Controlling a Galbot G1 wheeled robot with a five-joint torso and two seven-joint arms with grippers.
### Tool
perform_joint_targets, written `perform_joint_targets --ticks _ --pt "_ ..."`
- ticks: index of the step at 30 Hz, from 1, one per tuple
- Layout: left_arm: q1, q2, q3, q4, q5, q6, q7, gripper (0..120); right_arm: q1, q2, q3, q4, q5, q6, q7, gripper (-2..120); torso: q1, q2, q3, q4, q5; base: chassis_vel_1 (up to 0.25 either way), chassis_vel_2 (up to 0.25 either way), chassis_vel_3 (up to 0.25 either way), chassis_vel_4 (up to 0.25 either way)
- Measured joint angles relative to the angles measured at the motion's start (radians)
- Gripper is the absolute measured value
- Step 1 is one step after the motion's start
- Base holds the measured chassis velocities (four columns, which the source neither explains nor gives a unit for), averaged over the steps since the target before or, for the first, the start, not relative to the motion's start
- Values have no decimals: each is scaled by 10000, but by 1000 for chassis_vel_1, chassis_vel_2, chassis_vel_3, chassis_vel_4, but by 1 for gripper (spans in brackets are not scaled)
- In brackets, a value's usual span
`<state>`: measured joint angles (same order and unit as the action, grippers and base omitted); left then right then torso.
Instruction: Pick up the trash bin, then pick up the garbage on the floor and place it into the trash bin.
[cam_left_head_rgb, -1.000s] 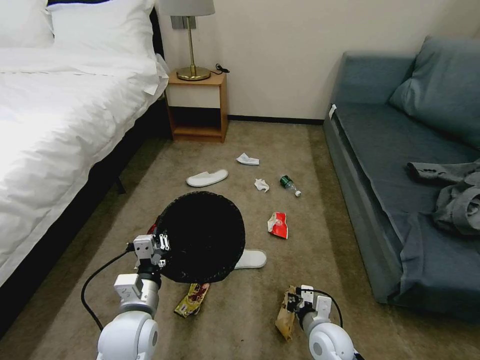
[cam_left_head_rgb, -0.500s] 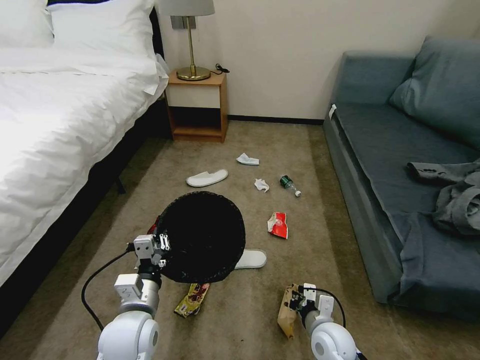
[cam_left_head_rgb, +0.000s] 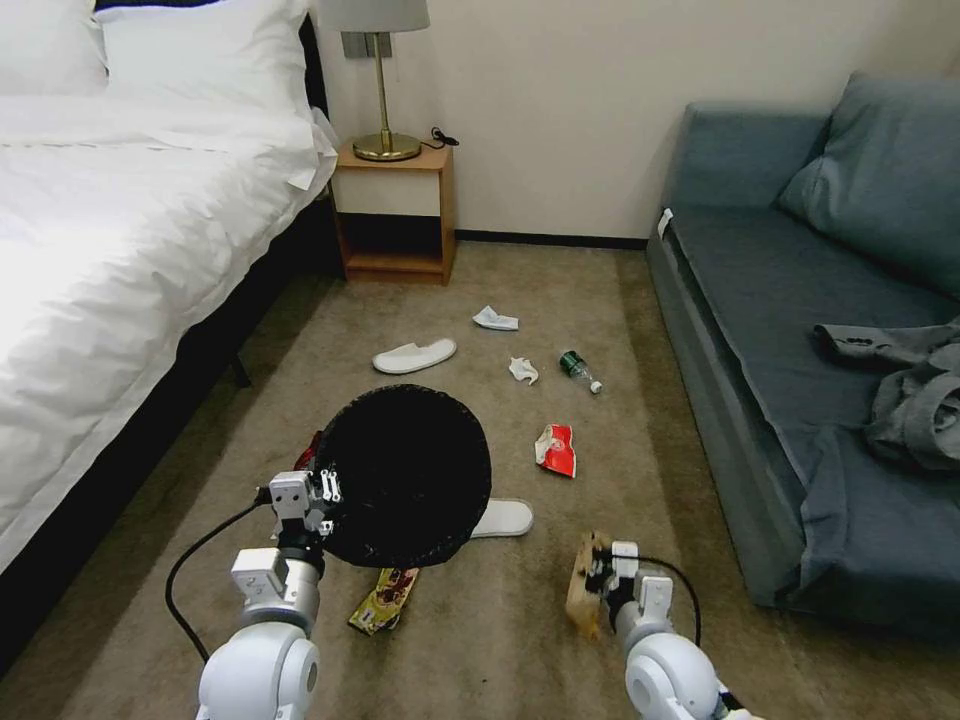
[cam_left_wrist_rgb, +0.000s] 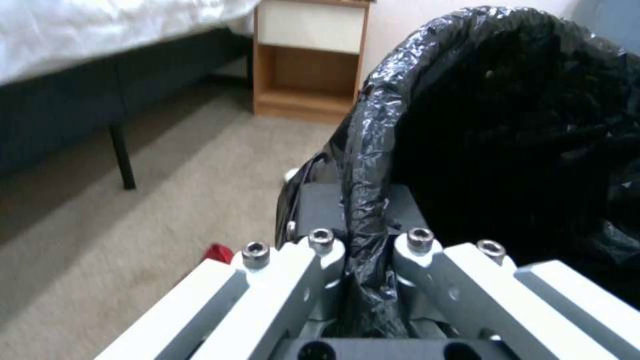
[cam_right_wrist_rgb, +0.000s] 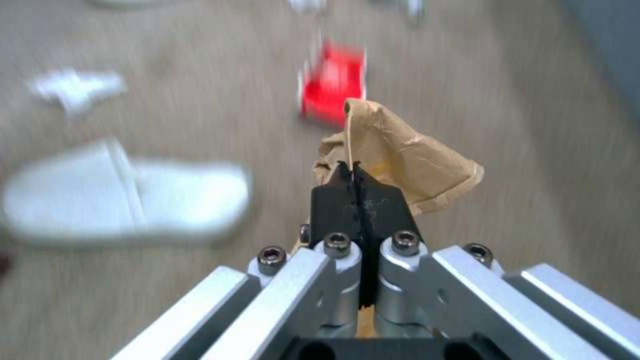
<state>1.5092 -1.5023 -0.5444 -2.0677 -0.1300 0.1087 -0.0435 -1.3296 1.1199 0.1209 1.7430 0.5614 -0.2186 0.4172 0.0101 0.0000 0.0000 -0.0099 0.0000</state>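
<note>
Presently, the white bed (cam_left_head_rgb: 110, 230) runs along the robot's left and the grey-blue sofa (cam_left_head_rgb: 800, 330) along its right, with a wooden nightstand (cam_left_head_rgb: 395, 210) against the far wall between them. The carpeted floor (cam_left_head_rgb: 480, 640) between bed and sofa carries scattered litter.

The trash bin (cam_left_head_rgb: 405, 475), lined with a black plastic bag, is held off the floor by the left hand (cam_left_head_rgb: 318, 505), whose fingers are clamped on the left rim; the left wrist view shows the bag-wrapped rim (cam_left_wrist_rgb: 367, 200) pinched between them. The bin partly covers one white slipper (cam_left_head_rgb: 503, 518); a second white slipper (cam_left_head_rgb: 414, 355) lies farther off toward the nightstand.

The right hand (cam_left_head_rgb: 597, 580) is closed on a tan paper bag (cam_left_head_rgb: 582, 595), gripping its crumpled edge (cam_right_wrist_rgb: 393, 160) between shut fingers.

A red snack packet (cam_left_head_rgb: 556, 449) lies beyond the paper bag. A yellow-brown wrapper (cam_left_head_rgb: 382, 600) lies just at the bin's near side. A green plastic bottle (cam_left_head_rgb: 578, 369) and two crumpled white tissues (cam_left_head_rgb: 523, 370) (cam_left_head_rgb: 496, 319) lie farther out.
</note>
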Motion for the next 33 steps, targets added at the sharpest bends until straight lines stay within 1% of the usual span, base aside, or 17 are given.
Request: perform_joint_targets --ticks 1,3,8,9,10,11,14,16,18,20,21,22,24,26,30,32,33 --pt "0 0 0 0 0 0 0 3 0 0 0 0 0 0 0 0 0 0 0 0 0 0 0 0 0" --pt "-4 20 120 120 -196 173 -90 3 59 -153 135 376 -701 330 -226 0 0 0 0 0 1 0 0 0 0" --pt "2 86 223 243 -324 485 -214 3 72 -291 282 731 -1361 575 -481 0 0 0 0 0 -2 0 0 0 0" --pt "3 157 284 371 -429 706 -377 3 52 -329 477 1028 -1954 728 -751 0 0 0 0 -1 -1 0 0 0 0" --pt "3 157 284 371 -429 706 -377 3 52 -329 477 1028 -1954 728 -751 0 0 0 0 -1 -1 0 0 0 0" --pt "-11 210 320 513 -451 831 -423 3 41 -206 690 1272 -2350 809 -941 0 0 0 0 0 -1 0 0 0 0" --pt "-44 246 357 625 -486 946 -426 3 41 -97 866 1519 -2508 835 -1013 0 0 0 0 0 0 0 0 0 0" --pt "-115 313 456 722 -810 1324 -564 3 23 -200 1091 2088 -2628 841 -1038 0 0 0 0 1 1 0 0 0 0" --pt "-128 330 486 738 -910 1399 -573 3 13 -232 1120 2171 -2672 846 -1052 0 0 0 0 1 0 0 0 0 0" --pt "-198 512 812 806 -1844 2111 -589 3 -72 -460 1288 2973 -3023 962 -1220 0 0 0 0 0 1 0 0 0 0" --pt "-198 512 812 806 -1844 2111 -589 3 -72 -460 1288 2973 -3023 962 -1220 0 0 0 0 0 1 0 0 0 0" --pt "-275 623 992 925 -2196 2374 -597 3 -112 -575 1298 3318 -3225 1050 -1316 0 0 0 0 -1 0 0 0 0 0" --pt "-310 661 1057 972 -2304 2441 -607 3 -129 -623 1298 3446 -3312 1089 -1357 0 -1 0 0 0 0 0 0 0 0" --pt "-464 788 1290 1099 -2720 2725 -669 3 -219 -807 1262 3876 -3681 1217 -1533 0 0 0 0 0 0 0 0 0 0" --pt "-588 855 1472 1107 -3215 3094 -784 3 -316 -956 1148 4281 -3828 1266 -1642 0 0 0 0 0 0 0 0 0 0" --pt "-729 927 1694 1090 -3789 3472 -817 3 -424 -1166 851 4631 -3733 1313 -1795 0 0 0 0 -1 -1 0 0 0 0" --pt "-729 927 1694 1090 -3789 3472 -817 3 -424 -1166 851 4631 -3733 1313 -1795 0 0 0 0 -1 -1 0 0 0 0"
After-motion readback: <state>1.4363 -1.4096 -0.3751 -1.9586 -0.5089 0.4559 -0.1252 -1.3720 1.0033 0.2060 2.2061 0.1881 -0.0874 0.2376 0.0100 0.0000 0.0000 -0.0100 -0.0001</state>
